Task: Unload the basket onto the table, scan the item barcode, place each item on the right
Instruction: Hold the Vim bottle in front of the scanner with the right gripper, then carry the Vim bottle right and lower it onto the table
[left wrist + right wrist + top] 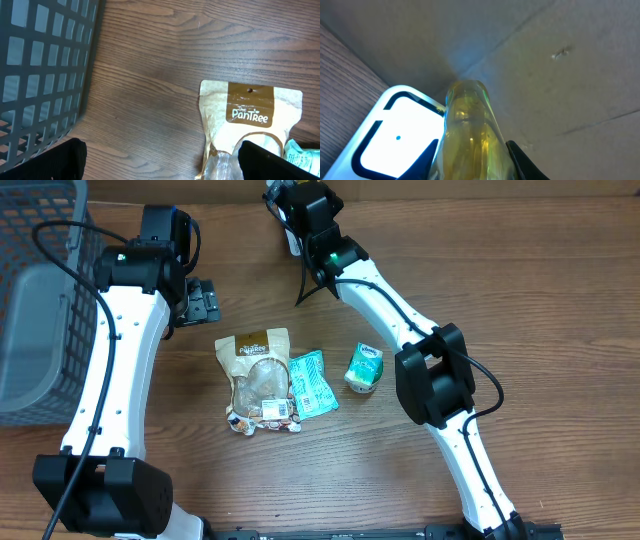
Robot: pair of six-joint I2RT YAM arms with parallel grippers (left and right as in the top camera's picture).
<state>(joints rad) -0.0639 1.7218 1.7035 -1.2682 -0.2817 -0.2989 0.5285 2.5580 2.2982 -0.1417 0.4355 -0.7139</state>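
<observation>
Just beside the scanner [395, 145], the right claw [470, 165] clamped a yellowish item [467, 120], seemingly mid-scan, its barcode probably needing to face it; the left claw [160, 162] gaped empty.

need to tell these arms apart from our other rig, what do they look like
Both the left arm and right arm have white tubular links with chunky black joint housings. Loose black cables run along each, and a small green light glows near the right wrist. The left end effector is black.
</observation>
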